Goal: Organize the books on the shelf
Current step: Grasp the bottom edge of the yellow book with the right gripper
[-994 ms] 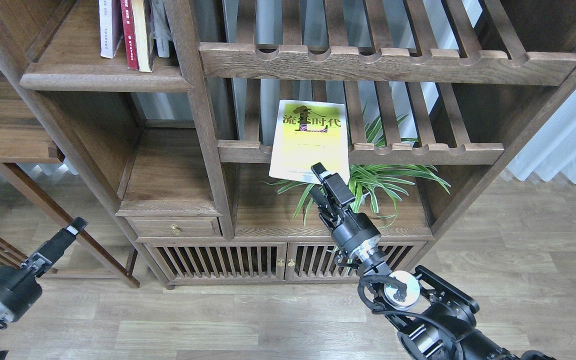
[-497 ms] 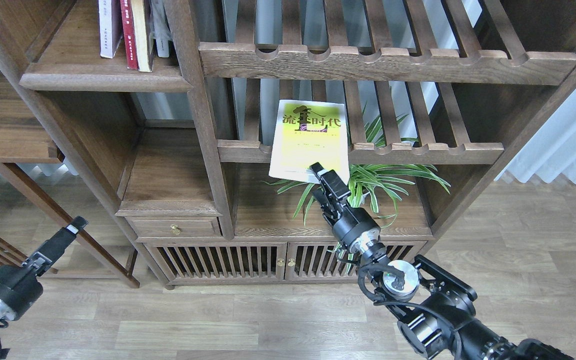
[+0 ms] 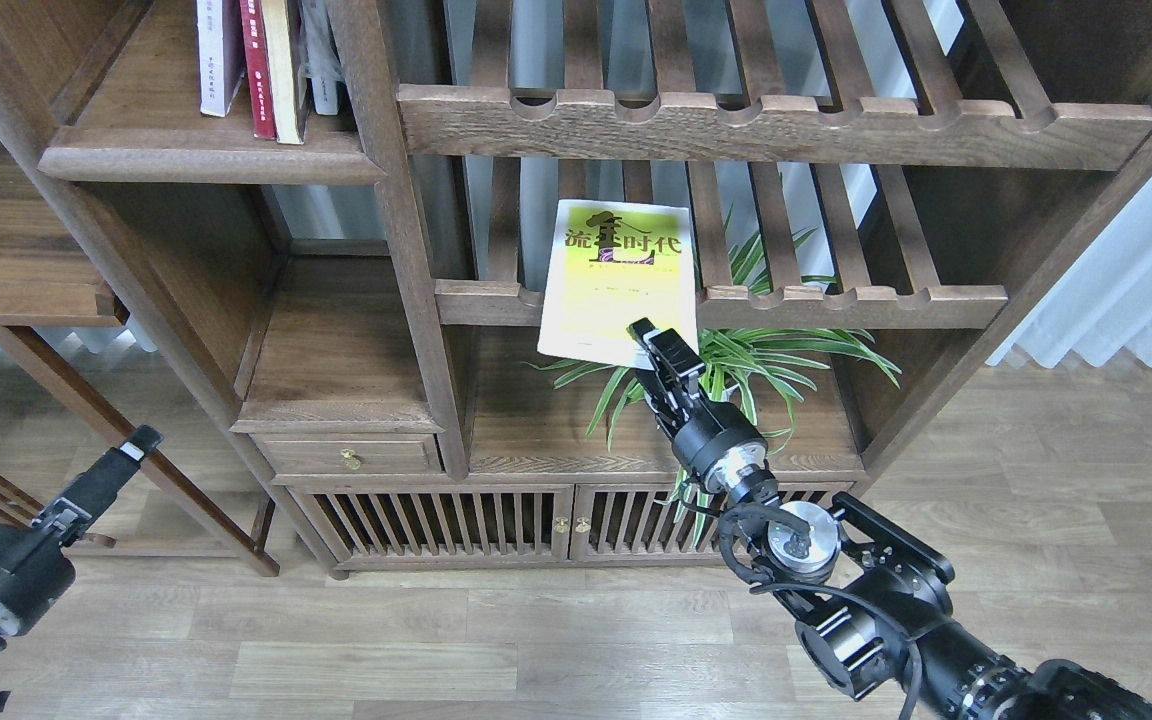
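One view is all I have, from the head, looking down at a big brown bookcase.

Up at the top left I see the shelf (image 3: 206, 150), a flat brown board with a thick round front edge. Books stand on it side by side: a white-lavender book (image 3: 219, 55), a dark red book (image 3: 258, 65) and a tan one right next to it.

Lower down, in the middle, the yellow-green book (image 3: 616, 285) lies flat on a slatted rack (image 3: 836, 295). Its near end sticks out over the rack's front rail. A green plant (image 3: 786, 350) sits under the rack, on the lower board.

My right gripper (image 3: 658, 345) is at the near bottom corner of the yellow-green book. The fingers look close together there, but they are dark and I see them from behind, so I cannot tell if they are pinching the book or only touching it.

My left gripper (image 3: 131, 450) hangs low at the left, far from any book. It holds nothing. I cannot tell if its fingers are open or closed.

I think the step now is picking up the yellow-green book. Next I need a firm hold on that corner. Then I should lift the book off the rack, stand it up, and carry it to the top left shelf beside the others. I must watch the plant leaves and the post between.
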You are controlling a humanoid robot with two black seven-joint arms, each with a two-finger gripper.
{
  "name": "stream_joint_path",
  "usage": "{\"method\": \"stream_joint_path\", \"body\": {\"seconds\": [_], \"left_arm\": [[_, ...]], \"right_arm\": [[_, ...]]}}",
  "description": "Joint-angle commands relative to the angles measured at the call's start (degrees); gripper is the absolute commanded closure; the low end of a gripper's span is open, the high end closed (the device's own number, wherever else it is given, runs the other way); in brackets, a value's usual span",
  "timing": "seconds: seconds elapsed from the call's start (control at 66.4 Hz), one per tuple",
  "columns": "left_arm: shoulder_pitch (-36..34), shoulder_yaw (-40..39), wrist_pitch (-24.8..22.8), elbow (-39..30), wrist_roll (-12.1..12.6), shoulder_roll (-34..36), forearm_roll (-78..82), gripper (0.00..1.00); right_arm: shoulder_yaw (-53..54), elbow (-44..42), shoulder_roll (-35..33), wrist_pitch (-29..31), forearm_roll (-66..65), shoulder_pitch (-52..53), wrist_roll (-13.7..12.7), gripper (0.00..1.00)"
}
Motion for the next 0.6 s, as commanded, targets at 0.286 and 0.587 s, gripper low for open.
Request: {"method": "stream_joint_path", "body": {"seconds": [0.286,0.587], "left_arm": [[-0.1,0.0,0.0,0.0,0.2,0.0,0.0,0.1],[0.0,-0.1,0.0,1.4,-0.4,-0.6,-0.1,0.09]], "right_arm": [[-1.2,1.4,0.0,3.5,0.3,0.0,-0.7,0.95],[-1.6,9.7,0.0,5.5,0.3,-2.7,-0.8,0.95]]}}
